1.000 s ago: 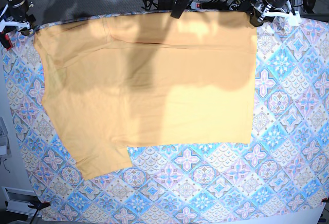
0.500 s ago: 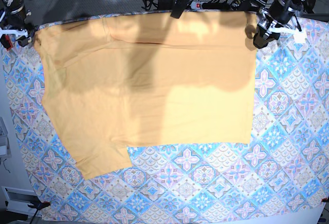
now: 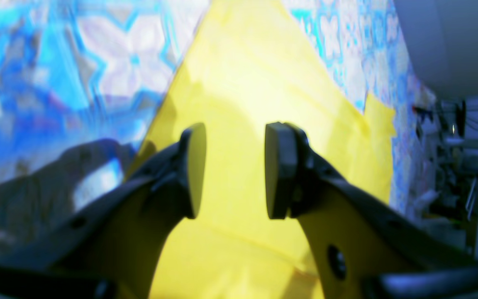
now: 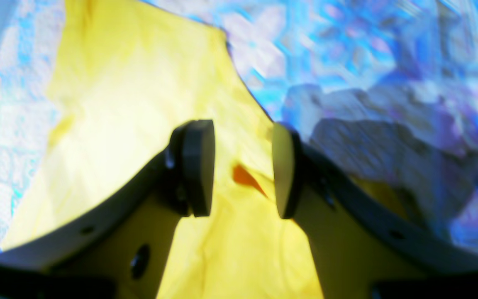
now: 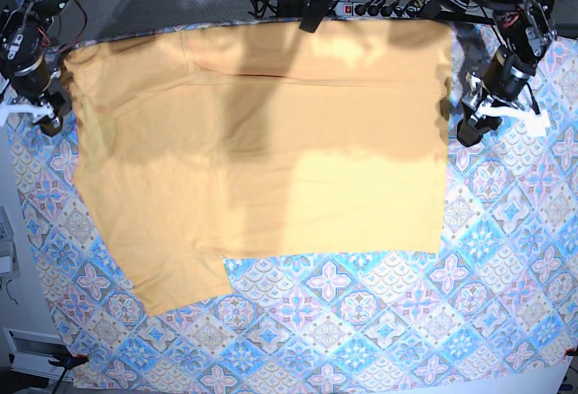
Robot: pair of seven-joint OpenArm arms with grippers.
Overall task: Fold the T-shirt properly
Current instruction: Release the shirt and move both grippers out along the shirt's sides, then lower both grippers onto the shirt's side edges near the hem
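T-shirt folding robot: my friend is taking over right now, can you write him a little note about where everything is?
Left gripper: open, empty, at the T-shirt's side edge.
Right gripper: open, empty, at the opposite edge by the sleeve.
The T-shirt lies flat on the patterned tablecloth, one lower corner sticking out.
Done: far side folded inward over the body.
Left: grasp the edges and fold.

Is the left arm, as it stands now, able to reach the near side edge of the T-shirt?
Probably yes. The left gripper hangs open just beside the T-shirt, at its side edge, and nothing lies between them. In the left wrist view the cloth shows through the gap between the open jaws.
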